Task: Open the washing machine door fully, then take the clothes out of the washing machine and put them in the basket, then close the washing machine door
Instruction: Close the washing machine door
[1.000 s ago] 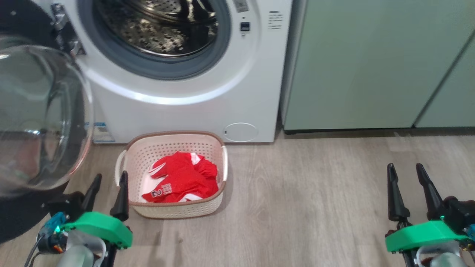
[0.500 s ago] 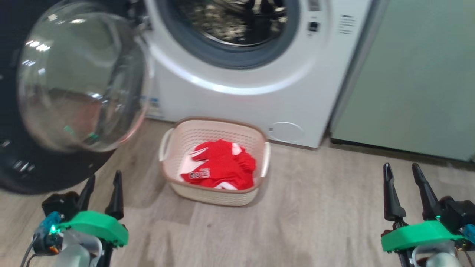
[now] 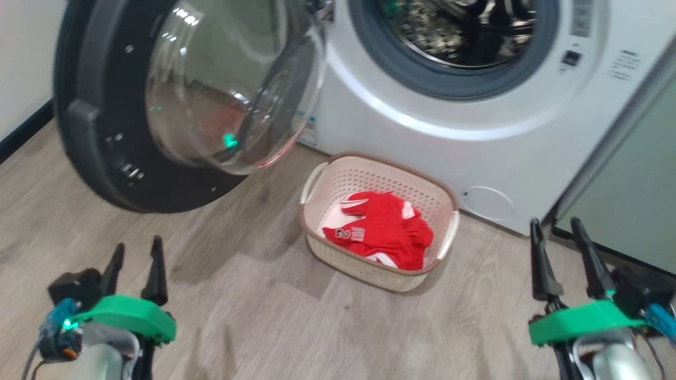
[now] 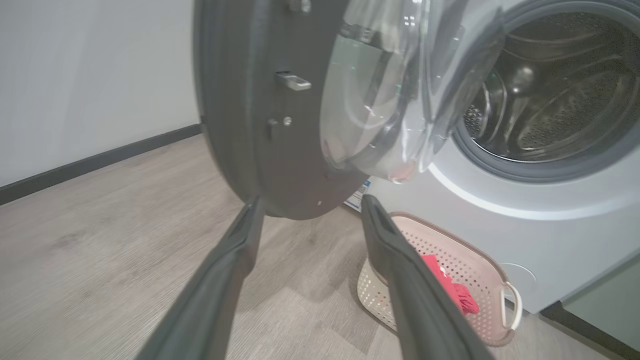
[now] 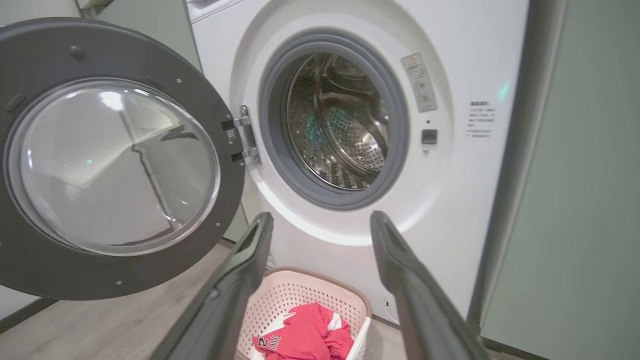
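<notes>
The washing machine door (image 3: 158, 100) (image 4: 280, 105) (image 5: 110, 160) hangs wide open to the left of the white washing machine (image 3: 475, 121) (image 5: 450, 175), whose steel drum looks empty. On the floor in front stands the cream basket (image 3: 380, 174) (image 5: 300, 295) (image 4: 470, 280), holding the red clothes (image 3: 388, 229) (image 5: 310, 332) (image 4: 450, 287). Low at the left, my left gripper (image 3: 134, 253) (image 4: 310, 205) stands open with nothing in it, below the door. At the lower right my right gripper (image 3: 554, 229) (image 5: 320, 217) is open and holds nothing either, right of the basket.
Pale green cabinets (image 3: 634, 211) (image 5: 580, 200) stand right of the washer. A white wall with a dark skirting board (image 3: 21, 126) (image 4: 90, 162) runs at the left. The floor is grey wood plank (image 3: 264, 316). A small round white panel (image 3: 488, 203) sits low on the washer front.
The whole head view has swung left, so the camera moved; the door now shows more fully. Basket and clothes keep their places relative to each other, but both open grippers have moved relative to them.
</notes>
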Controlling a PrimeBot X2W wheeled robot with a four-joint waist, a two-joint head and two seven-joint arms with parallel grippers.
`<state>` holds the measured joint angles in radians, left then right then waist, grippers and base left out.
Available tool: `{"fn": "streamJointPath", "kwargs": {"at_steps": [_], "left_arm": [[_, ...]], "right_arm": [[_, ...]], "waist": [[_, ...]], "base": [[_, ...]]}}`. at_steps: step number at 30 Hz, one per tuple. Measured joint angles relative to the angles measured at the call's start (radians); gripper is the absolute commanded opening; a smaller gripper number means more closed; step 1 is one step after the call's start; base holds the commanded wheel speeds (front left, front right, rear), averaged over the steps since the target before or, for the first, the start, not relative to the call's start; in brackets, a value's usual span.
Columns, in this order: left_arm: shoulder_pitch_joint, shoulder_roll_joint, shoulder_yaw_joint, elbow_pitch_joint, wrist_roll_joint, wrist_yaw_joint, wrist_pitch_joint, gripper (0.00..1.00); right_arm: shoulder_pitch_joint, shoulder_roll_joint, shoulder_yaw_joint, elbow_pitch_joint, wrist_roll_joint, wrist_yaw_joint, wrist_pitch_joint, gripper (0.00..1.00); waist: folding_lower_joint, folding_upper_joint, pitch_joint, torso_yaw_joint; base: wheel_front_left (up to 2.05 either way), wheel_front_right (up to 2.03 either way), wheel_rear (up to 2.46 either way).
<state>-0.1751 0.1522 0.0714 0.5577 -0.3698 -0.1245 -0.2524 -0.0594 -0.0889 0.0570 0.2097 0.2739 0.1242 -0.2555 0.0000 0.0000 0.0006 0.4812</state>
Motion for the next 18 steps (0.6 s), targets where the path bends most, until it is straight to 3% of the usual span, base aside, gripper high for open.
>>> {"fn": "streamJointPath", "kwargs": {"at_steps": [13, 14, 15, 16, 18], "left_arm": [[0.009, -0.041, 0.102, -0.068, 0.018, 0.000, 0.000, 1.00], [0.011, -0.046, 0.114, -0.074, 0.018, 0.000, 0.000, 0.95], [0.012, -0.050, 0.122, -0.077, 0.017, 0.000, 0.000, 0.58], [0.012, -0.057, 0.135, -0.080, 0.011, 0.000, 0.000, 0.05], [0.012, -0.071, 0.165, -0.084, -0.046, 0.000, 0.000, 0.00]], "right_arm": [[-0.086, -0.029, 0.084, 0.039, 0.009, 0.000, 0.000, 1.00], [-0.090, -0.032, 0.088, 0.039, 0.009, 0.000, 0.000, 1.00], [-0.093, -0.034, 0.090, 0.040, 0.009, 0.000, 0.000, 1.00], [-0.095, -0.035, 0.092, 0.041, 0.009, 0.000, 0.000, 1.00], [-0.098, -0.036, 0.094, 0.044, 0.014, 0.000, 0.000, 1.00]], "waist": [[0.0000, 0.0000, 0.045, 0.037], [0.0000, 0.0000, 0.046, 0.038], [0.0000, 0.0000, 0.046, 0.038], [0.0000, 0.0000, 0.046, 0.038], [0.0000, 0.0000, 0.046, 0.038]], "base": [[0.00, 0.00, 0.00], [0.00, 0.00, 0.00], [0.00, 0.00, 0.00], [0.00, 0.00, 0.00], [0.00, 0.00, 0.00]]}}
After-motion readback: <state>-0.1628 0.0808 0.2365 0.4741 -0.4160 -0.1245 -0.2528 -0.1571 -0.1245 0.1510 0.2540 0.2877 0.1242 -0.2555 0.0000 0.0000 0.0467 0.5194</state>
